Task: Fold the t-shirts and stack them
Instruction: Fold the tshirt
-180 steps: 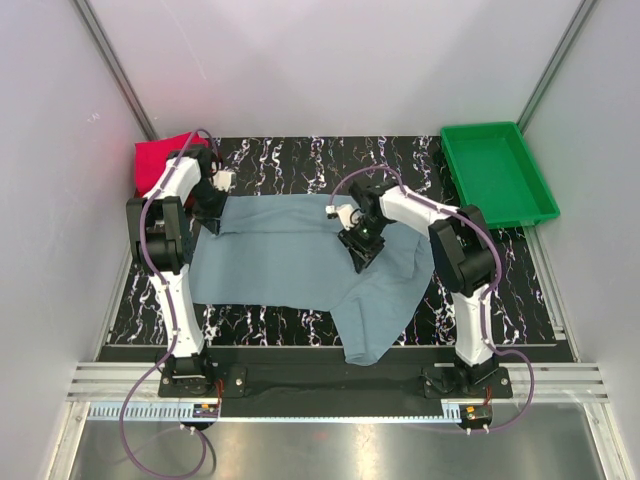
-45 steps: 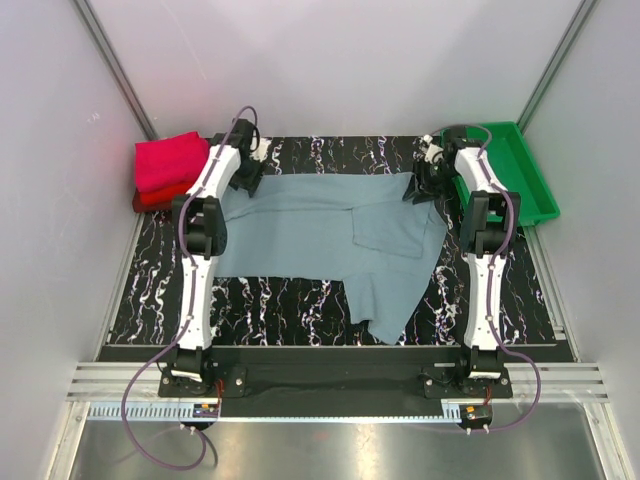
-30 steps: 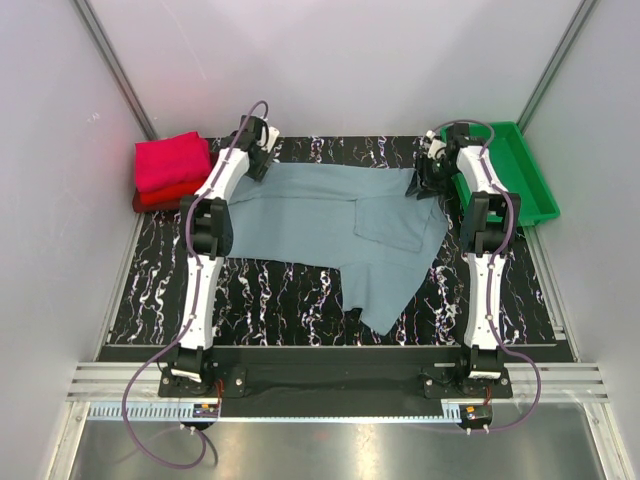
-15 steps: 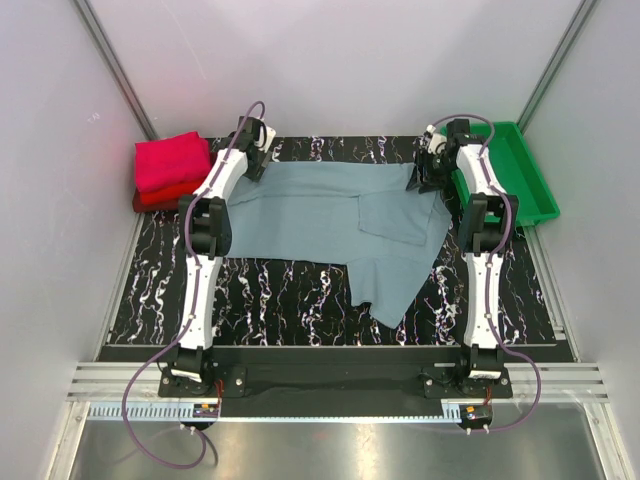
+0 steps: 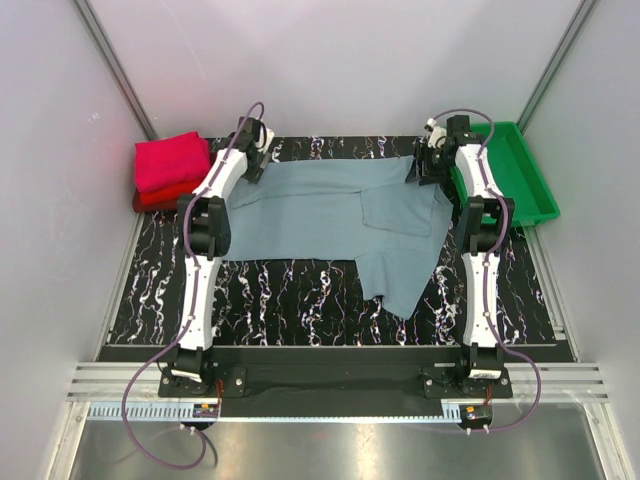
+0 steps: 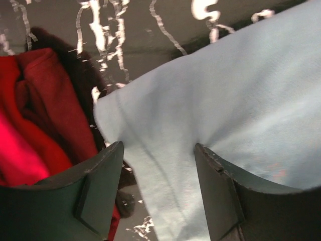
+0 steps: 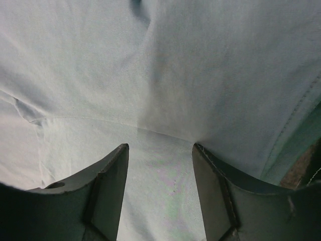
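Nearest the arm bases, one flap of the grey-blue t-shirt is seen reaching toward the near edge of the marbled black table, narrowing to a point on the shirt's right side. Just beyond that flap, the main body of the shirt is spread flat and wide, with a doubled-over panel lying on its right half.

Now to the shirt's far-left corner: the left gripper is held right over it. Its fingers are seen standing apart, with pale cloth showing across the gap and a small pucker drawn up against the right finger.

Over at the shirt's far-right corner, the right gripper is placed the same way. The jaws are parted, cloth fills the gap, and a soft crease runs between the tips. Whether the cloth is actually touched by either pair of fingertips cannot be told.

Left of the shirt's far-left corner, close by, the folded magenta-pink t-shirt is stacked on the red t-shirt. Red cloth is also caught in the left wrist view, just beside the grey-blue hem. Right of the shirt's far-right corner, the green tray is set, with the right arm's wrist between shirt and tray.
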